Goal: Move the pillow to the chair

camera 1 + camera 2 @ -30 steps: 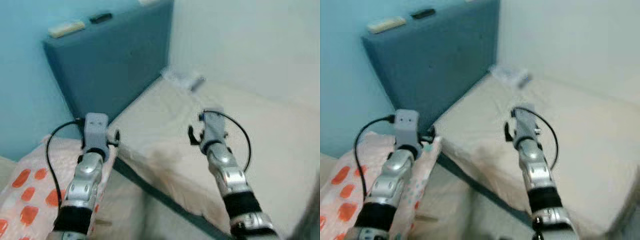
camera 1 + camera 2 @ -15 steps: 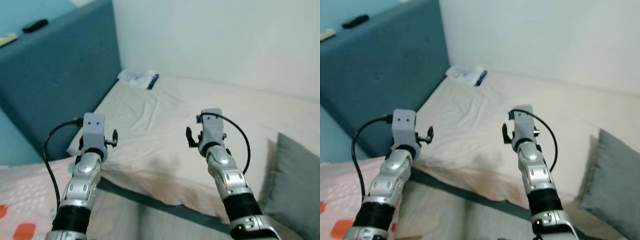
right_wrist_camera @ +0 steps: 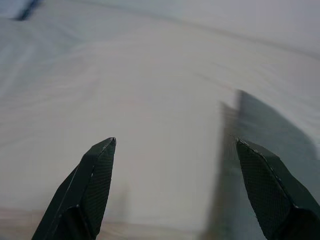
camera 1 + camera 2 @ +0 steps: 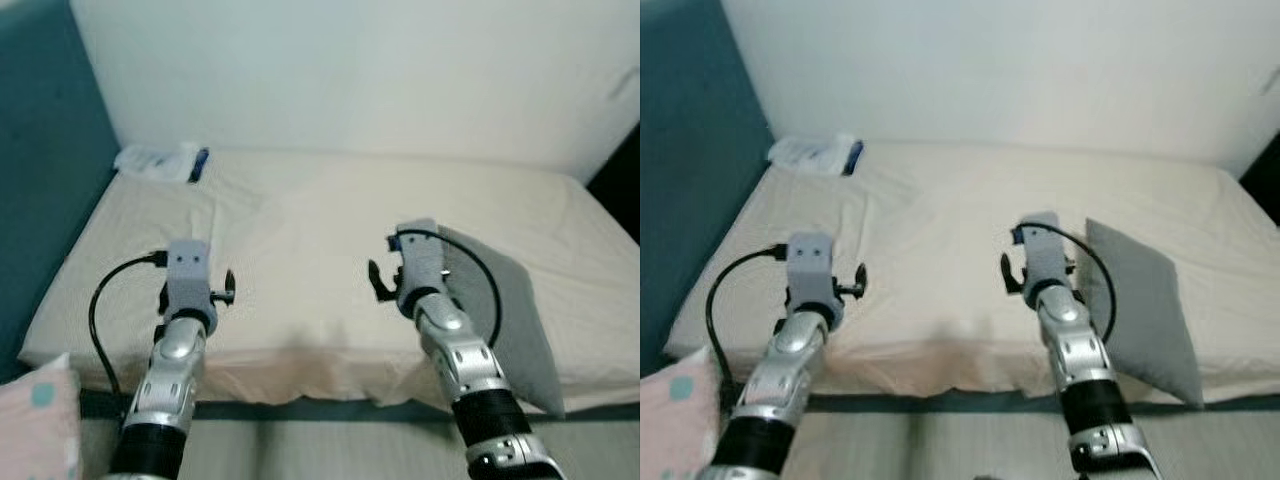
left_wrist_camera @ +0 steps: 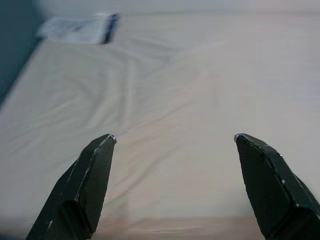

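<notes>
Two silver, jointed arms with black bands end in grey wrist blocks. A black cable loops beside each block. The left hand (image 5: 172, 187) and right hand (image 3: 175, 187) have long black tapering fingers.

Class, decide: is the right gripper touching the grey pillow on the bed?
Apart. The right wrist view shows the right gripper open over bare sheet, the grey pillow lying ahead beyond its fingertips.

We see the pillow (image 4: 1143, 305), plain grey, roughly rectangular, lying flat on the bed (image 4: 940, 230) w/ cream sheet, on our right side, near the front edge. One corner overhangs that edge a bit. Its long side runs front to back, slightly angled. Nothing grips it. In the right wrist view it shows as a dark grey patch (image 3: 270, 130) on the sheet.
</notes>
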Available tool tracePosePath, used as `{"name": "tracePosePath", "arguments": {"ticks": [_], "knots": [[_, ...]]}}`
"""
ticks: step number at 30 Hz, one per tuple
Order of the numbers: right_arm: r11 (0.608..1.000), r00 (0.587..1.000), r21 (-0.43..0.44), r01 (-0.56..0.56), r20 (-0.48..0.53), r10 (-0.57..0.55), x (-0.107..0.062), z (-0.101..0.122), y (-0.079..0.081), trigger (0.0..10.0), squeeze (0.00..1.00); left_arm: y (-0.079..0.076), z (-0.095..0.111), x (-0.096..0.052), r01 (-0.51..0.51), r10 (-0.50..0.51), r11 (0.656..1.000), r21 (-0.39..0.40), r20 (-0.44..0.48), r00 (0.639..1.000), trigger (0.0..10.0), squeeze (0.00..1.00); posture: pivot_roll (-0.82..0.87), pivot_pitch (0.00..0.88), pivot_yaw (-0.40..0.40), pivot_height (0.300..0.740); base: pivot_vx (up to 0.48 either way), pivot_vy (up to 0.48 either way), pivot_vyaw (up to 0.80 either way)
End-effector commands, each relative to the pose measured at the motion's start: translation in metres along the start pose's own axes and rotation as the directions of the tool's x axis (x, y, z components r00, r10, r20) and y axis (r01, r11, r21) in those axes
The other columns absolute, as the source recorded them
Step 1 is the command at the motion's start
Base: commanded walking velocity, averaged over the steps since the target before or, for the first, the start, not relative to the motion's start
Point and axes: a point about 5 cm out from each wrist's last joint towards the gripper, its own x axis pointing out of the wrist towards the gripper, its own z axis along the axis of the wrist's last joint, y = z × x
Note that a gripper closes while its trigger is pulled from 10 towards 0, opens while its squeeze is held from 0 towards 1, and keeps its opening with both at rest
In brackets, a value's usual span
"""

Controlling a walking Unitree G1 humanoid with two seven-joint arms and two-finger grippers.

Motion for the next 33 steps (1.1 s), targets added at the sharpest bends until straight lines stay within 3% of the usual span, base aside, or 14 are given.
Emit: {"name": "tracePosePath", "arguments": {"ticks": [1, 11, 19, 33], "knots": [[1.0, 1.0, -0.018, 0.006, 0.016, -0.006, 0.001, 0.003, 0.0, 10.0, 0.0, 0.001, -0.001, -0.003, -0.001, 0.001, 1.0, -0.009, 0.011, 1.0, 10.0, 0.0, -0.02, 0.077, -0.092, 0.74, 0.0, 0.0, 0.0], [1.0, 0.999, 0.013, 0.013, 0.046, -0.013, 0.001, 0.007, 0.001, 10.0, 0.0, 0.0, 0.009, -0.001, 0.018, -0.016, 0.999, -0.026, 0.063, 0.998, 10.0, 0.0, -0.01, 0.077, -0.054, 0.74, 0.0, 0.0, 0.0], [0.999, 0.999, 0.029, 0.019, 0.047, -0.02, 0.0, 0.007, 0.0, 10.0, 0.0, -0.006, 0.01, 0.0, 0.037, -0.037, 0.999, 0.003, 0.057, 0.998, 10.0, 0.0, -0.01, 0.079, -0.038, 0.74, 0.0, 0.0, 0.0], [0.999, 0.999, 0.041, 0.018, 0.049, -0.02, -0.001, 0.005, 0.004, 10.0, 0.0, -0.005, 0.011, 0.002, 0.044, -0.045, 0.999, 0.014, 0.056, 0.997, 10.0, 0.0, 0.0, 0.082, -0.029, 0.74, 0.0, -0.436, 0.0]]}}
